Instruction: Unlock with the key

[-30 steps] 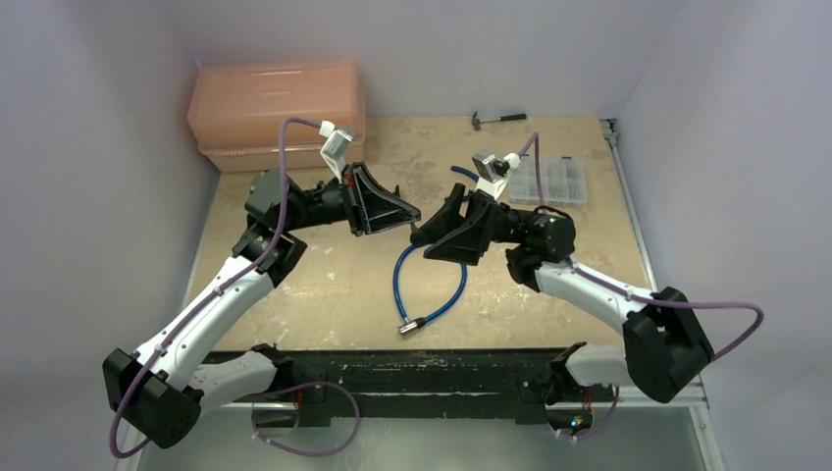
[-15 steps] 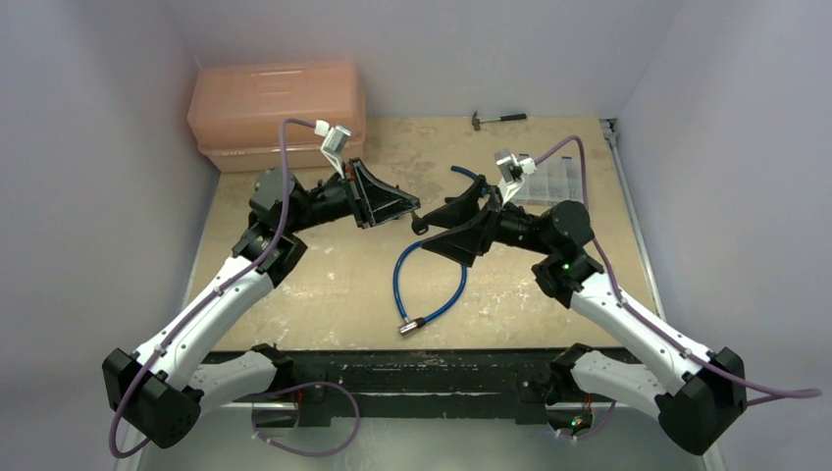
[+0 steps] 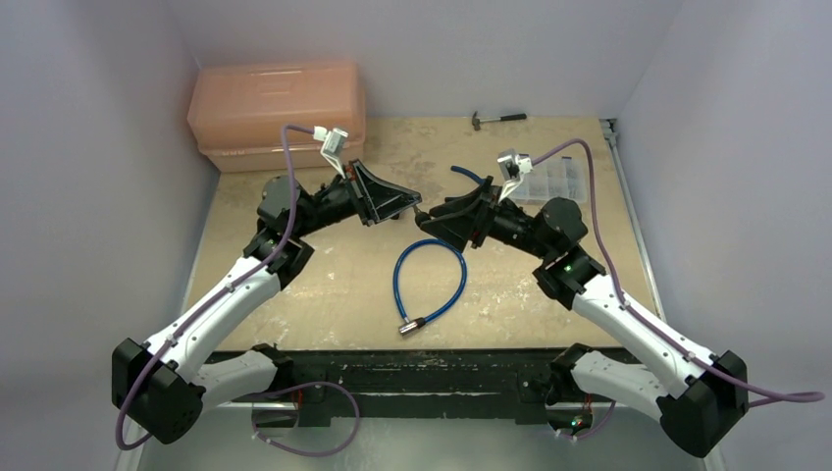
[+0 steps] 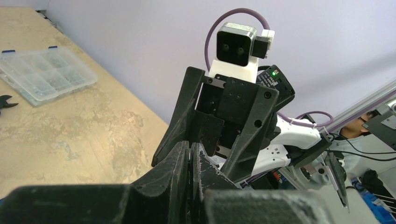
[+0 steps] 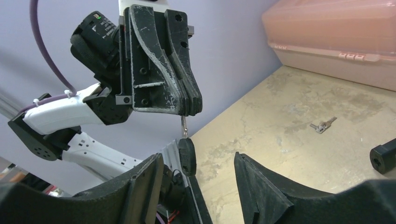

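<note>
Left hand pinches the key by its metal shank, black head hanging down, just beyond the blue cable loop. Our right hand, spread, has closed in within 1 second to straddle that head; we judge a handover comes next.

Soft, even overhead light; faint shadows; wrist views' foregrd blurry.

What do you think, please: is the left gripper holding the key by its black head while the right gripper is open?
No: the right wrist view shows the left gripper holding the key by its metal blade, black head hanging free; the right gripper is open.
</note>
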Robot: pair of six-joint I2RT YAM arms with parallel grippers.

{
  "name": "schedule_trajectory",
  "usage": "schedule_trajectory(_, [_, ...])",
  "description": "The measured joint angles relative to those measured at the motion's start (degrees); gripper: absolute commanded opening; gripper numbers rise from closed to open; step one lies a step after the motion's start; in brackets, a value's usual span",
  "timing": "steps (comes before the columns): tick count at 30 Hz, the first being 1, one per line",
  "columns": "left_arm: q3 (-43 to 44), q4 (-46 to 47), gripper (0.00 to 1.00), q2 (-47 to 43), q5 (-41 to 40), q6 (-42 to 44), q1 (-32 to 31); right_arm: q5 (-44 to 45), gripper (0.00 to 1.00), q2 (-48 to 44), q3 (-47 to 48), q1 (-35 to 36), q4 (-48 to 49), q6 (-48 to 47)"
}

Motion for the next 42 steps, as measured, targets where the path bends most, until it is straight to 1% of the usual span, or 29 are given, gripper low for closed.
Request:
schedule_trajectory(9, [-0.9, 3.3, 0.0, 0.0, -0.9, -1.3, 0.0, 0.2, 0.47, 3.0, 0.6, 0.5, 1.5, 0.7])
schedule_trajectory(13, [-1.4, 3.7, 0.0, 0.3, -1.1, -1.4, 0.1, 0.1, 0.43, 3.4, 0.6, 0.7, 2.0, 1.0])
schedule_trajectory(17, [-1.4, 4.2, 0.0, 0.3, -1.3, -1.4, 0.1, -0.1, 0.3, 3.5, 0.8, 0.8, 2.8, 1.4])
schedule_trajectory(20, [-1.4, 4.5, 0.0, 0.3, -1.7, -1.4, 0.1, -0.3, 0.25, 3.7, 1.1, 1.0, 3.3, 1.9])
schedule_trajectory(21, [-1.4, 4.6, 0.0, 0.3, -1.8, -1.4, 0.1, -0.3, 0.22, 3.7, 1.2, 1.0, 3.3, 1.9])
schedule_trajectory(23, [-1.4, 4.8, 0.0, 0.3, -1.9, -1.6, 0.2, -0.3, 0.11, 3.7, 1.3, 1.0, 3.5, 2.1])
schedule_trajectory(24, [-1.4, 4.8, 0.0, 0.3, -1.9, -1.6, 0.2, -0.4, 0.01, 3.7, 1.3, 1.0, 3.6, 2.1])
schedule_trajectory(27, [-1.4, 4.8, 0.0, 0.5, -2.1, -2.2, 0.3, -0.5, 0.0, 3.8, 1.3, 1.1, 3.6, 2.2])
schedule_trajectory(28, [-1.4, 4.9, 0.04, 0.6, -2.1, -2.3, 0.3, -0.5, 0.0, 3.8, 1.4, 1.1, 3.6, 2.3])
schedule_trajectory(29, [-1.4, 4.9, 0.11, 0.7, -2.1, -2.3, 0.3, -0.5, 0.0, 3.8, 1.4, 1.0, 3.5, 2.2])
schedule_trajectory(31, [-1.4, 4.7, 0.33, 0.9, -2.2, -2.3, 0.3, -0.3, 0.0, 3.8, 1.4, 1.0, 3.0, 2.2])
schedule_trajectory(33, [-1.4, 3.6, 0.54, 1.1, -2.4, -1.2, 0.3, 0.4, 0.0, 3.7, 1.5, 1.0, 1.8, 2.0])
schedule_trajectory(34, [-1.4, 2.4, 0.62, 1.2, -2.5, -0.5, 0.3, 1.2, 0.0, 3.7, 1.7, 1.1, 0.8, 1.7])
schedule_trajectory(35, [-1.1, 0.7, 0.68, 1.3, -2.8, 0.3, 0.3, 2.3, 0.0, 3.6, 2.1, 1.1, -0.6, 1.3])
schedule_trajectory(38, [0.8, -5.9, 0.78, 2.2, -4.1, 3.6, 0.3, 7.1, 0.0, 2.8, 2.5, 1.1, -5.8, -0.4])
schedule_trajectory(42, [4.2, -14.9, 0.79, 3.0, -7.3, 8.5, 0.3, 15.8, 0.0, 0.3, 2.5, 1.1, -13.8, -2.5])
